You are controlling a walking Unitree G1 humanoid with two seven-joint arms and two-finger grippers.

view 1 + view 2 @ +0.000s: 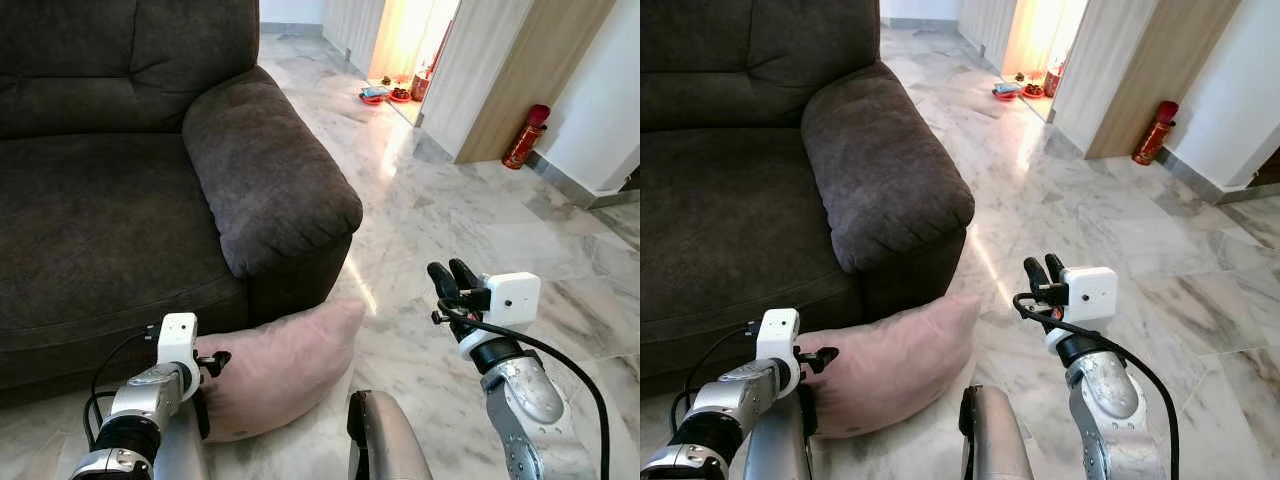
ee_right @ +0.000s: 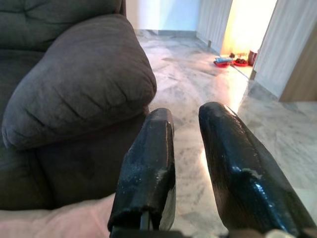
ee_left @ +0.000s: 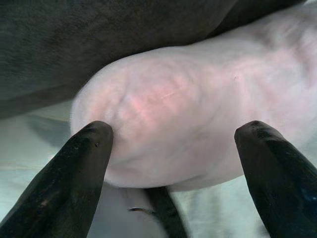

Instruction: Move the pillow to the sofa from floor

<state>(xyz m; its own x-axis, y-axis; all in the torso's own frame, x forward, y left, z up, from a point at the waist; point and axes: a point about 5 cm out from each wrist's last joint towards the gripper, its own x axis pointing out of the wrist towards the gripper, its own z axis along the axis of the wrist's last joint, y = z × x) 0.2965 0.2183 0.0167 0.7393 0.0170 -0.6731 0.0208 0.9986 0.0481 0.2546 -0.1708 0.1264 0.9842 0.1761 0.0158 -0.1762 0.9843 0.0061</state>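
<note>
Down on the marble floor [image 1: 440,230], against the base of the sofa [image 1: 100,200] and just below its armrest [image 1: 270,170], lies the pink pillow [image 1: 285,365]. It is not yet lifted.

We have our left gripper [image 3: 173,148] right at the pillow's near end. Its 2 fingers [image 3: 81,163] stand wide apart, and the pillow's rounded corner bulges between them; from the wrist view we cannot tell for sure whether the tips touch the fabric. Nothing is gripped.

Our right gripper [image 1: 452,282] is raised over bare floor to the right of the pillow, well apart from it. Its 2 fingers [image 2: 148,163] are nearly together, with a narrow gap, and hold nothing.

We judge the pillow light, soft and loosely filled: it will fold and sag once off the floor, and a shallow pinch of cloth may slip. The fabric looks matte, so friction should help. We would close the left fingers deep over the bulging corner to catch stuffing as well as cover, and bring the right gripper to the far end by the armrest to carry it level.
</note>
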